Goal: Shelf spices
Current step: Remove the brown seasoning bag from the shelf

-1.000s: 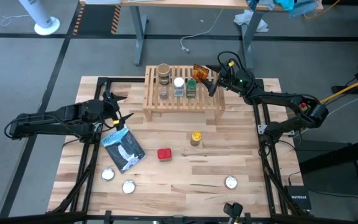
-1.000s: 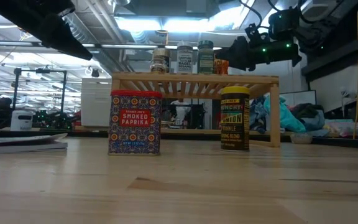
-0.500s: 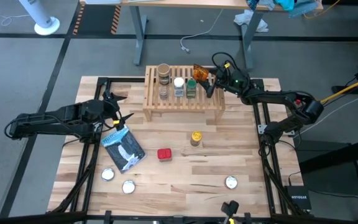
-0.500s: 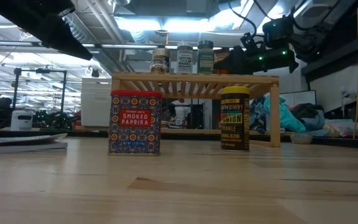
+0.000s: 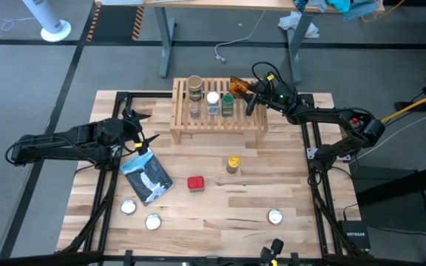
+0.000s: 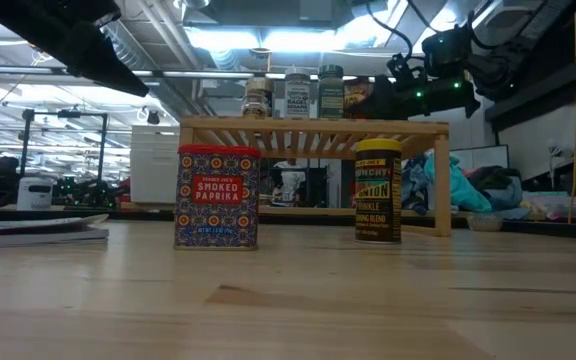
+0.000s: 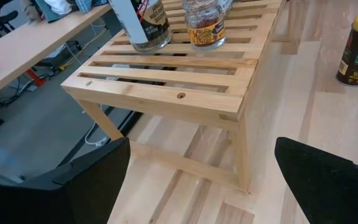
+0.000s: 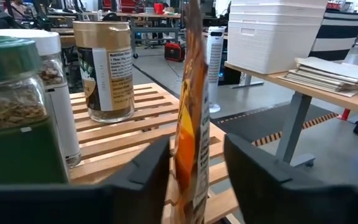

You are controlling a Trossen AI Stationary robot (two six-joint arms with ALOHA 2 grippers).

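Right gripper [image 5: 248, 91] is closing around orange packet [image 8: 190, 118] on shelf [image 5: 217, 122].

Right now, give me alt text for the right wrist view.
The right gripper has its fingers on either side of an upright orange packet on the shelf. Beside it stand green-lidded, white-lidded and tan-lidded jars.

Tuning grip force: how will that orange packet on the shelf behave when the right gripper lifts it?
Orange packet is thin and stands on edge between the right gripper fingers: probably floppy and light. Likely to tip if released. Film looks glossy, so it may slip.
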